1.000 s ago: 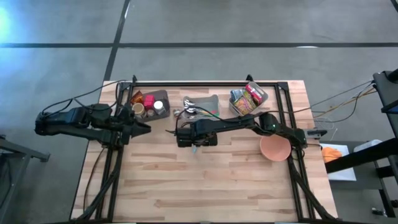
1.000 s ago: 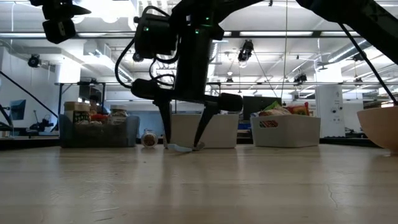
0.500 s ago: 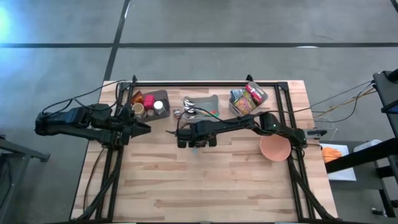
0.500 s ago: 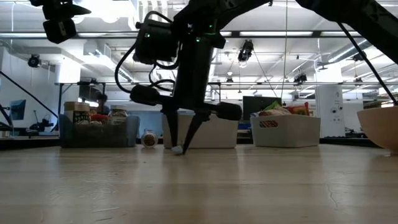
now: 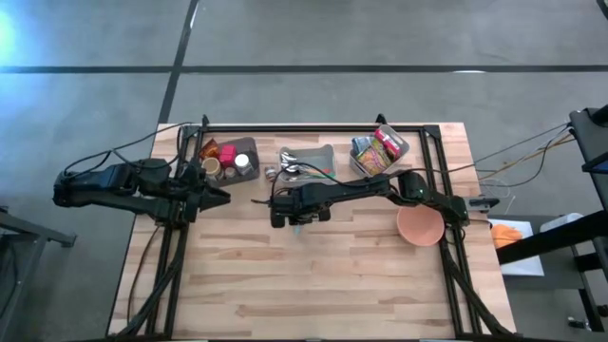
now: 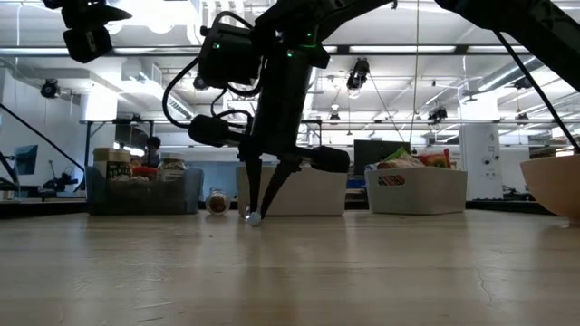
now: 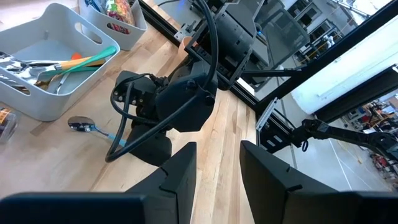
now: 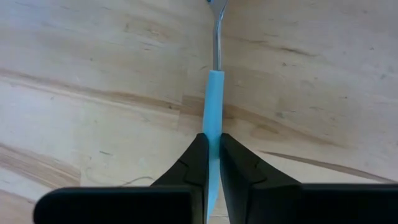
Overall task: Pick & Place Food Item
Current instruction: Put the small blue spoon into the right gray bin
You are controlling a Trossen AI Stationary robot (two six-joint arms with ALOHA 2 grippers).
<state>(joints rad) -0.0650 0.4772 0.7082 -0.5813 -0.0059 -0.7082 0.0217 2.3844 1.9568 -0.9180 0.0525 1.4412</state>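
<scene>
1. Spoon (image 8: 213,106) with a light-blue handle lay on the wooden table (image 5: 313,275), centre of the high view, just below the cutlery tray (image 5: 318,157).
2. Right gripper (image 8: 211,158) pinched that handle, jaws closed on it.
3. Left gripper (image 7: 217,171) waited at the frame's left, fingers (image 7: 180,171) parted, holding nothing.

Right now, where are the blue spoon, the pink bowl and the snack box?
blue spoon (image 8: 212,102): right wrist view, its handle.
pink bowl (image 5: 419,226): high view, its inside.
snack box (image 5: 404,148): high view, its rim.
</scene>
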